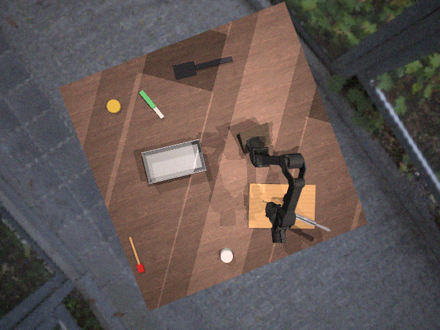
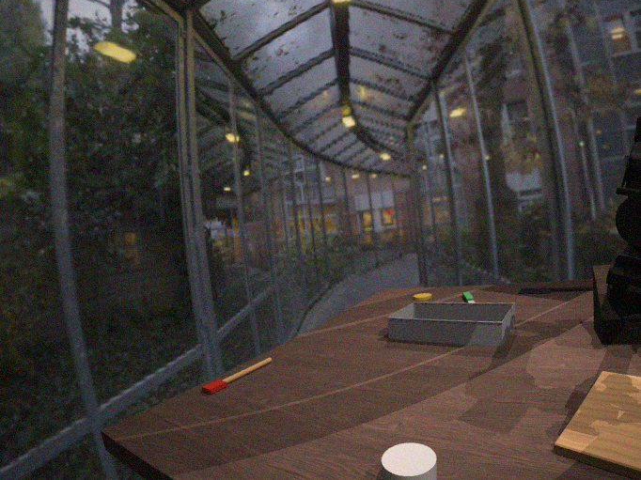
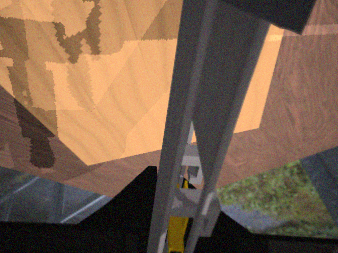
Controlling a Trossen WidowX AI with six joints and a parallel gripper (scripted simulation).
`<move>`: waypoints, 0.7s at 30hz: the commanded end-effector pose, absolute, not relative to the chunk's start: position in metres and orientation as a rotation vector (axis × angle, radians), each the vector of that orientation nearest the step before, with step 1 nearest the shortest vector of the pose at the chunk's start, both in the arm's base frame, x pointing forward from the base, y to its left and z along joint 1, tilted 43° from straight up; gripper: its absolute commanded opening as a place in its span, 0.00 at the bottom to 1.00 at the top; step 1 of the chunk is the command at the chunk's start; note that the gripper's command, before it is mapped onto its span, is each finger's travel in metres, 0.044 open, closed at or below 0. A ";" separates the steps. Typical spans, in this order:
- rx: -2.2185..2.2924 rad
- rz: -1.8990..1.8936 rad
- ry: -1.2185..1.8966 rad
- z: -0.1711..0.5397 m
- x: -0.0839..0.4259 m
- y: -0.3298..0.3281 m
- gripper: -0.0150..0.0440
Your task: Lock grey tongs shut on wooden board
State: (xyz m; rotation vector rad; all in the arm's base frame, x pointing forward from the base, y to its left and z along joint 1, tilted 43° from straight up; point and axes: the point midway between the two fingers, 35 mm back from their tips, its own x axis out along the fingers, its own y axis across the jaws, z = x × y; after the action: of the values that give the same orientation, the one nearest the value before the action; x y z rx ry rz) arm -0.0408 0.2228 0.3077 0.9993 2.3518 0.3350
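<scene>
Tongs (image 1: 311,221) (image 3: 212,81) sit clenched in our gripper (image 1: 272,212) (image 3: 159,175) over the board (image 1: 257,216) (image 2: 599,426) (image 3: 95,146), off the tin (image 1: 174,163) (image 2: 448,327); locking, if still due, and laying down seemingly remain.

Gripper: in the top view, the fingertips of the gripper (image 3: 187,196) are hidden beneath the arm (image 1: 292,197) (image 2: 632,287); the exterior view leaves them outside its right edge.
Tongs: from above, the arm covers part of the grey tongs (image 1: 307,220) (image 3: 215,81) beside the gripper; in the wrist view, a dark block hides their upper stretch.
Yellow part: between the gripper's fingers, it (image 3: 178,233) is cut off by the bottom edge.
Board: under the gripper, partly covered by the arm and tongs; the exterior view crops the wooden board (image 1: 257,216) (image 2: 601,421) (image 3: 125,106).
Lock: too small to tell.
</scene>
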 end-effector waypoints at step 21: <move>1.042 0.748 2.535 0.316 -0.024 0.202 0.00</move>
State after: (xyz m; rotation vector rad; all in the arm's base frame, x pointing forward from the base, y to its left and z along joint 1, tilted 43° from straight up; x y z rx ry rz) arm -0.0224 0.2059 0.3133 1.0517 2.5265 0.7070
